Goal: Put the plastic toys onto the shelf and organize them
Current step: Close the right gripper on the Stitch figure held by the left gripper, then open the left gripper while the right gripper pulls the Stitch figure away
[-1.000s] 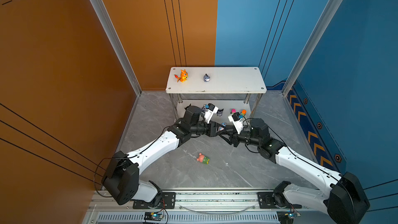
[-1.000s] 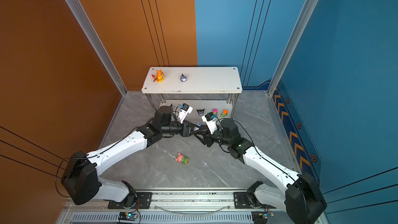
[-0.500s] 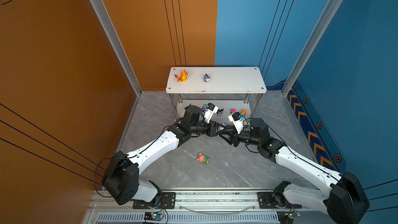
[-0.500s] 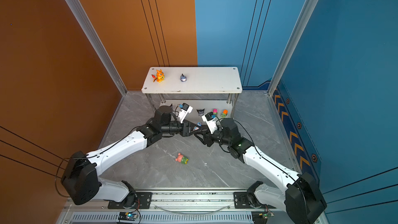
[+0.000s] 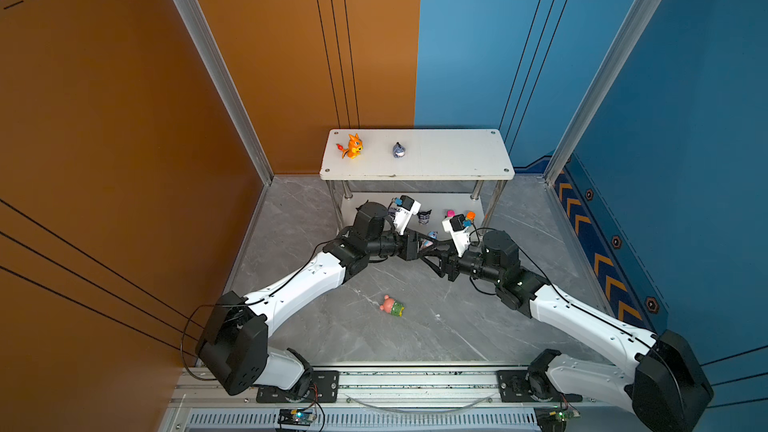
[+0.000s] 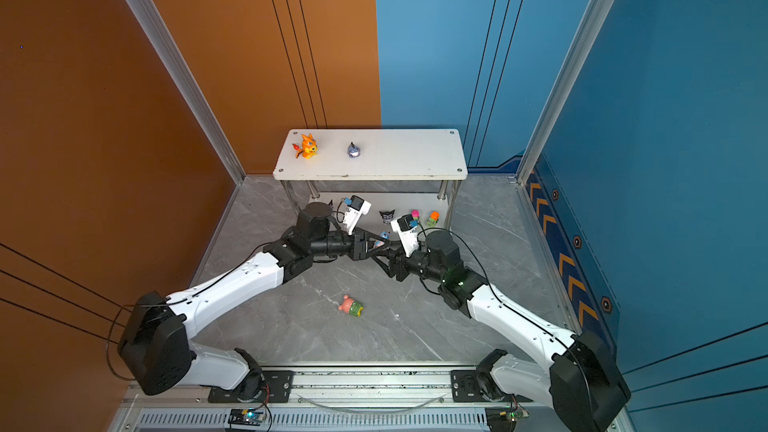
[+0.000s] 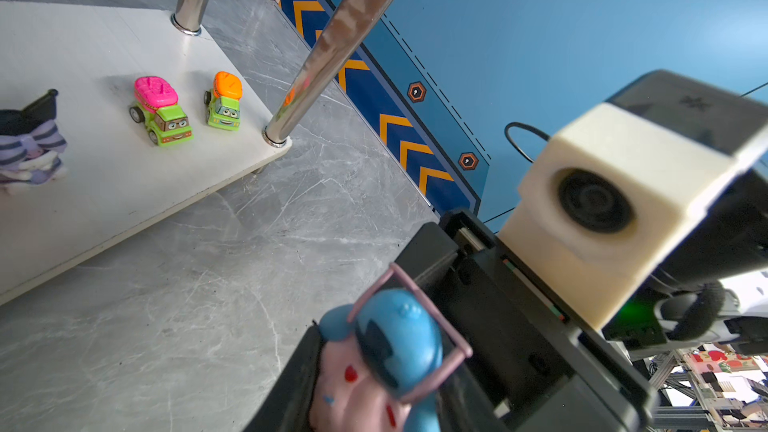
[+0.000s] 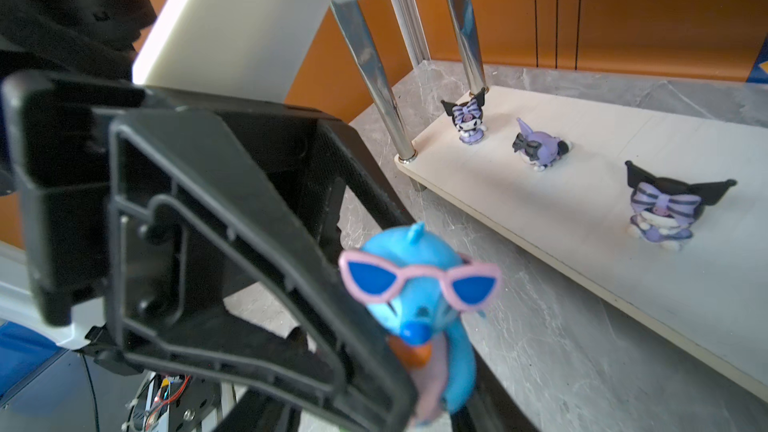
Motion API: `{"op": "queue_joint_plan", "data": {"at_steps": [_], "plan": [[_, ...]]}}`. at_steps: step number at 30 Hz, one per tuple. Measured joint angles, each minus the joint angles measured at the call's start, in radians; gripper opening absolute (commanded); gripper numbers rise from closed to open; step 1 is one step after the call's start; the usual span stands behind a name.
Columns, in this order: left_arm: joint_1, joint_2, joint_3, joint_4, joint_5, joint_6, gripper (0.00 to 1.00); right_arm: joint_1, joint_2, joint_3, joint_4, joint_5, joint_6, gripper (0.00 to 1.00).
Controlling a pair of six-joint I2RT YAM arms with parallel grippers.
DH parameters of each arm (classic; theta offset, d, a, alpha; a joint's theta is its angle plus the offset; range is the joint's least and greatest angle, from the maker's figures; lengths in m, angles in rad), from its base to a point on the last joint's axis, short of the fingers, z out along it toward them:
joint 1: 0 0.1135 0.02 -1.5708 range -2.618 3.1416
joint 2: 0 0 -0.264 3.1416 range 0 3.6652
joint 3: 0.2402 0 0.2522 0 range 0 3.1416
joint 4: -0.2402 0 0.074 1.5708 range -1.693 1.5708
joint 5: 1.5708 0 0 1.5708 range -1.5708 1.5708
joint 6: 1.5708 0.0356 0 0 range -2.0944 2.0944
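The left gripper is clamped narrow on the blue creature and holds it above the floor, just in front of the shelf and near the middle of its lower board. The right gripper meets it nose to nose, fingers crowding the same toy. Its jaws have not yet closed on the creature. This looks like a handover, and the risk lies there. If the left jaws let go before the right ones bite, the smooth, rounded toy likely drops and rolls, joining the pink bear lying on the floor nearer the robot. A pull with both clamped could twist the toy or strain its thin pink sunglasses. The fingers sit so close that a small misalignment could make them collide. Farther right, the pink car and orange car stand beside a chrome leg, where a careless swing could knock them.
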Motion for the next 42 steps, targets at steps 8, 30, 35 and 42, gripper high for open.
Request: {"op": "queue_joint_plan", "data": {"at_steps": [8, 30, 35, 42], "plan": [[0.0, 0.0, 0.0, 0.034, -0.007, -0.019, 0.39, 0.003, 0.0, -0.027, 0.082, 0.051, 0.017, 0.4], [-0.005, -0.009, 0.003, 0.009, -0.033, -0.011, 0.85, 0.008, -0.009, -0.031, 0.071, 0.101, -0.007, 0.26], [-0.003, -0.012, 0.003, -0.002, -0.029, -0.005, 0.85, 0.009, -0.035, -0.03, 0.032, 0.101, -0.021, 0.26], [0.004, -0.012, 0.003, -0.017, -0.022, 0.005, 0.85, 0.009, -0.087, -0.042, -0.011, 0.113, -0.034, 0.26]]}}
